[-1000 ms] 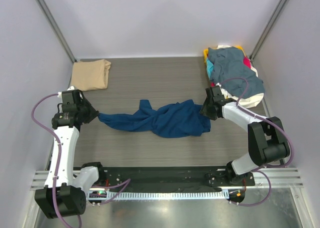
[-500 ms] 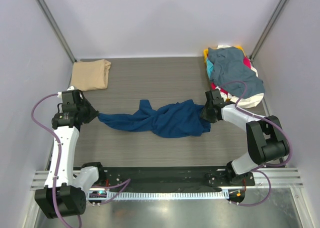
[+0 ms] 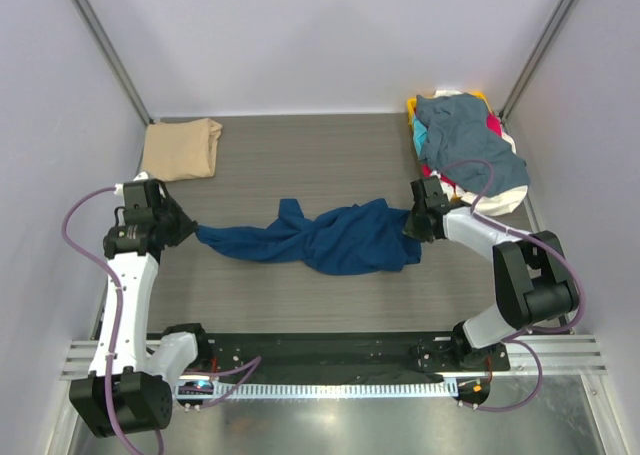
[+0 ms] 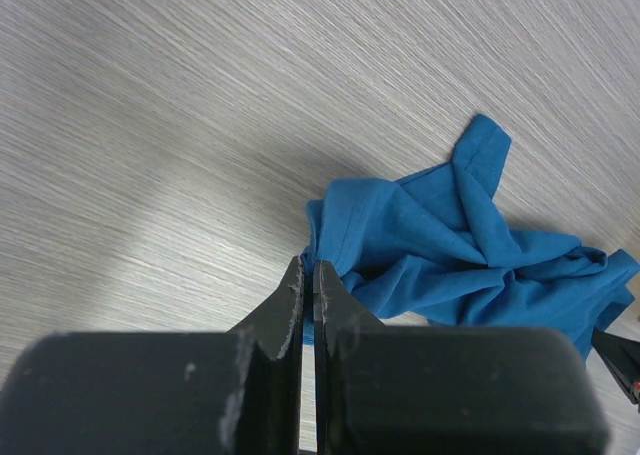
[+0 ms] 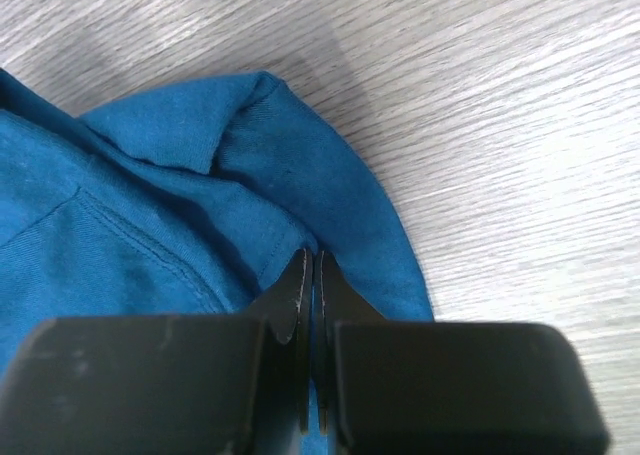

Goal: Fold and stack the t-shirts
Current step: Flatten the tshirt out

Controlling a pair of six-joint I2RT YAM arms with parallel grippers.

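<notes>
On table | navy shirt bunched, front hidden | left, right jaws clamp its ends

This is a robotics lab test cell. A wood-grain table is boxed in on the left, right and far sides by plain pale panels set between metal frame posts. At the near edge, a left arm and a right arm are bolted to a black base plate beside an aluminium rail. Purple cables loop exposed.
</notes>
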